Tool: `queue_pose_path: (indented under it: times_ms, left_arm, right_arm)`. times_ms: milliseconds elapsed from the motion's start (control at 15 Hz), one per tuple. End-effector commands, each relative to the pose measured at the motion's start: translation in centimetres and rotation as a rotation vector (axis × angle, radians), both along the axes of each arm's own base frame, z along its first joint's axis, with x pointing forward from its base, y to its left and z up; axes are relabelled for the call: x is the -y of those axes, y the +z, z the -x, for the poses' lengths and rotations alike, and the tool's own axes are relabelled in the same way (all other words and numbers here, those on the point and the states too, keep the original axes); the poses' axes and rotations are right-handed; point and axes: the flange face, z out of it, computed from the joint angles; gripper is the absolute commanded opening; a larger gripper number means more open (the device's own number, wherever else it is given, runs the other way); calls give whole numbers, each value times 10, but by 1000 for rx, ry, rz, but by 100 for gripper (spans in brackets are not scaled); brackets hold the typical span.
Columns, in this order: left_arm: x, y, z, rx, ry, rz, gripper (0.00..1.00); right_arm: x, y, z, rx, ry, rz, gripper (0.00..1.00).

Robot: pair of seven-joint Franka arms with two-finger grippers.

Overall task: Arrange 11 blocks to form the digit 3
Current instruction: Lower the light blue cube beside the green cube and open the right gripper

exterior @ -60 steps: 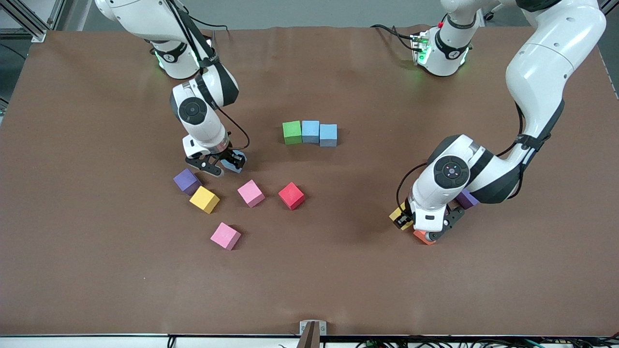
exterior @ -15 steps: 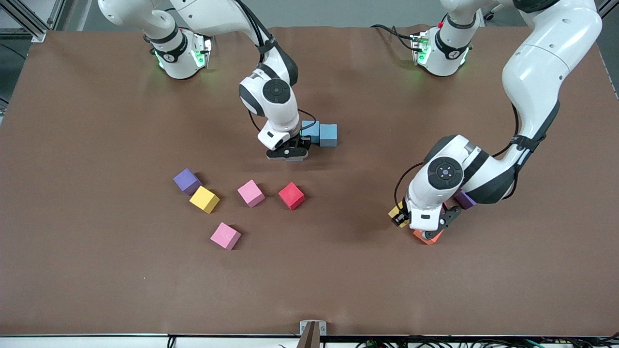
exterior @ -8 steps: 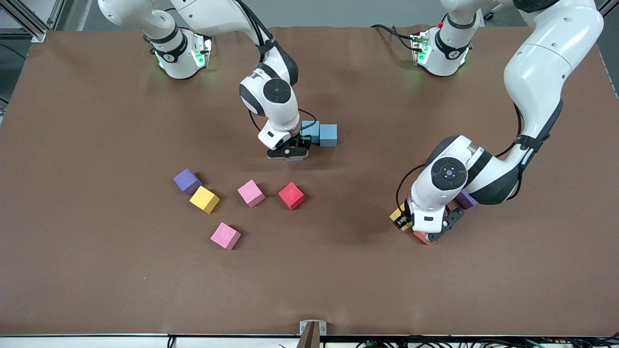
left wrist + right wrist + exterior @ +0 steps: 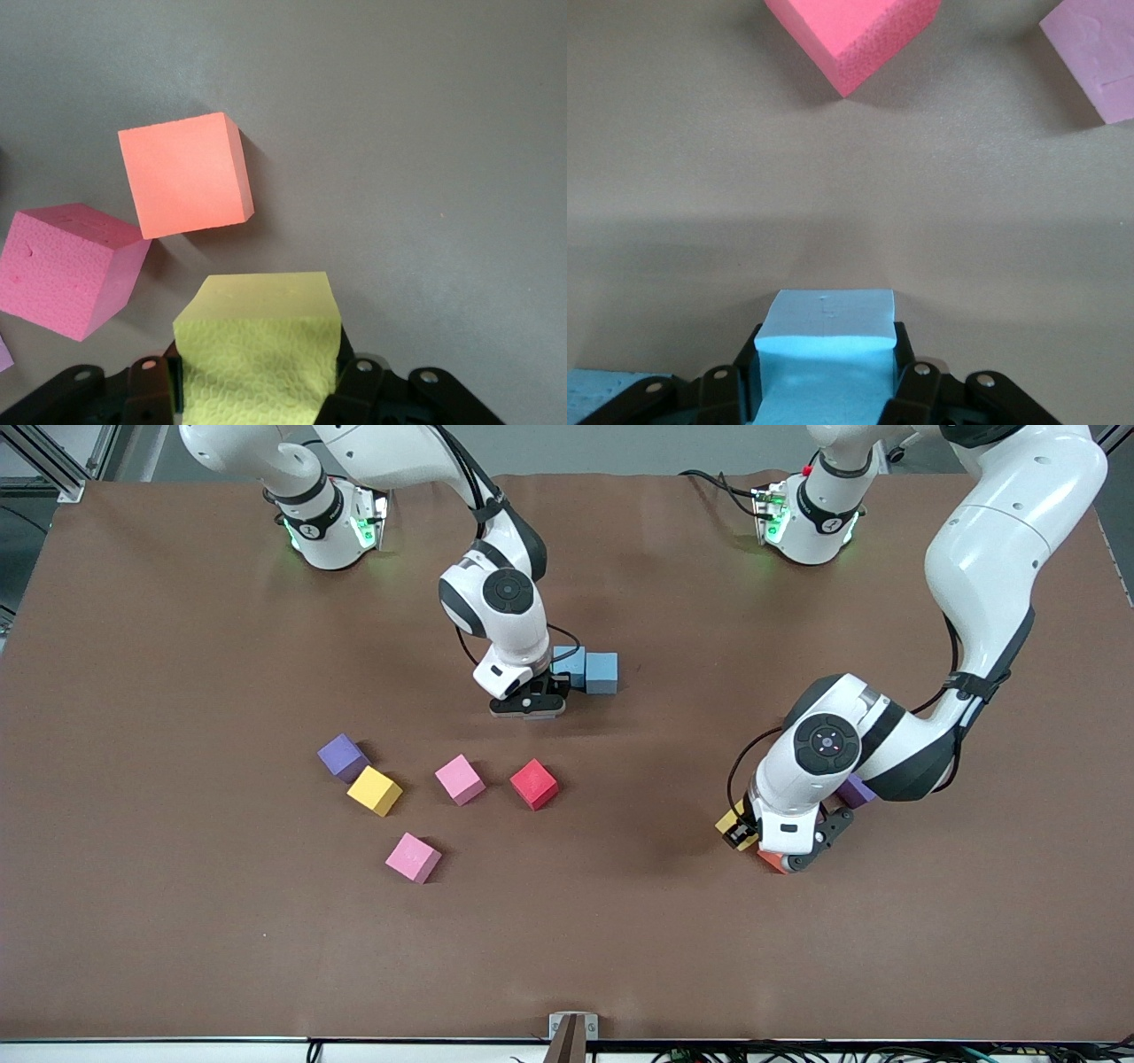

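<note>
My right gripper (image 4: 529, 704) is shut on a light blue block (image 4: 826, 354), low over the table at the right-arm end of a short row. Of that row a light blue block (image 4: 570, 664) and a blue-grey block (image 4: 601, 672) show; the hand covers the rest. My left gripper (image 4: 784, 840) is shut on a yellow block (image 4: 257, 354), close over an orange block (image 4: 769, 861) that lies just ahead of it (image 4: 184, 175). A pink block (image 4: 66, 266) lies beside the orange one.
Loose blocks lie nearer the front camera than the row: purple (image 4: 342, 756), yellow (image 4: 374, 790), pink (image 4: 460, 779), red (image 4: 533, 783) and another pink (image 4: 413, 857). A purple block (image 4: 856, 790) sits half under the left arm.
Four seconds ago the right gripper was still open around the light blue block beside the purple one; it has carried it to the row. Over the last second the left hand shifted only slightly.
</note>
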Motion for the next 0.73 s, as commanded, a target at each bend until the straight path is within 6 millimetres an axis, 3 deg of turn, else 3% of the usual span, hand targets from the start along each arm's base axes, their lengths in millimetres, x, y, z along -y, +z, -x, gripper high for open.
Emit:
queue_pose_path:
  times_ms: [0, 665]
  left_arm:
    - [0, 8, -1, -4, 10, -5, 40]
    - [-3, 8, -2, -4, 14, -6, 40]
  right_arm:
    - [-3, -41, 26, -63, 12, 49, 3]
    - [-6, -42, 30, -69, 13, 45, 5]
